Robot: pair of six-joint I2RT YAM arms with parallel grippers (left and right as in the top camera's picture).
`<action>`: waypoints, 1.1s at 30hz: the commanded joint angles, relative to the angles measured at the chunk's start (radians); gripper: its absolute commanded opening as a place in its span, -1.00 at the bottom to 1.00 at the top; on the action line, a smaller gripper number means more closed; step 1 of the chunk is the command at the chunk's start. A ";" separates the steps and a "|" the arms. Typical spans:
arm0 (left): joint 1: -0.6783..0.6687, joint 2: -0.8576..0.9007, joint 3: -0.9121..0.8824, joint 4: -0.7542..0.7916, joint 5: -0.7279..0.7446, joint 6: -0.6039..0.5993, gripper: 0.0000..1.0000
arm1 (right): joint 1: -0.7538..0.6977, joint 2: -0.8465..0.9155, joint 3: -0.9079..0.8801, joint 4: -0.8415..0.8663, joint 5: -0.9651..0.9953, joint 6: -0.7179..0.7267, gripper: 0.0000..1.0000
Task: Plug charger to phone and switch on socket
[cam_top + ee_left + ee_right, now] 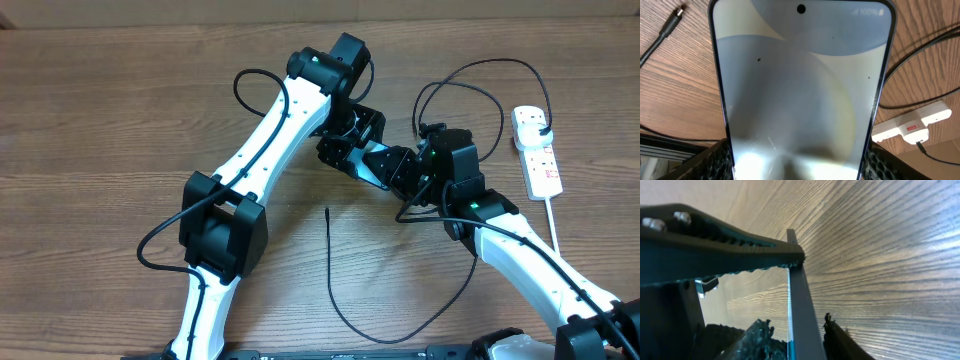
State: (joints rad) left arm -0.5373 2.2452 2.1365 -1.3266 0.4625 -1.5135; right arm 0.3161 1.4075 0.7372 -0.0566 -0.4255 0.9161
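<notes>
The phone point(375, 160) is held off the table by my left gripper. In the left wrist view its lit pale screen point(800, 75) fills the frame, and my left gripper point(800, 167) is shut on its side edges. In the right wrist view the phone shows edge-on point(799, 305), with my right gripper point(801, 340) closing across its thickness. The charger's connector tip point(327, 211) lies loose on the table in front of the grippers; it also shows in the left wrist view point(676, 14). The socket point(537, 150) lies at the right with a white plug point(541, 128) in it.
The charger cable point(345, 315) loops along the front of the table under the right arm point(520, 250). More black cable point(480, 65) loops behind the grippers. The socket's white cord point(551, 225) runs toward the front right. The socket also appears in the left wrist view point(910, 127).
</notes>
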 commanded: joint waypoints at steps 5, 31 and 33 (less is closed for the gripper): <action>-0.013 0.001 0.032 0.005 0.002 -0.023 -0.92 | 0.005 0.003 0.021 0.002 0.011 -0.004 -0.36; -0.019 0.001 0.032 0.007 0.019 -0.039 -0.92 | 0.005 0.003 0.021 -0.002 0.044 -0.005 -0.70; -0.024 0.001 0.032 0.008 0.027 -0.040 -0.92 | 0.005 0.003 0.021 -0.002 0.044 -0.005 -0.71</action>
State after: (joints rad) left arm -0.5449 2.2452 2.1365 -1.3193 0.4603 -1.5280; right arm 0.3161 1.4075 0.7372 -0.0570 -0.4000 0.9165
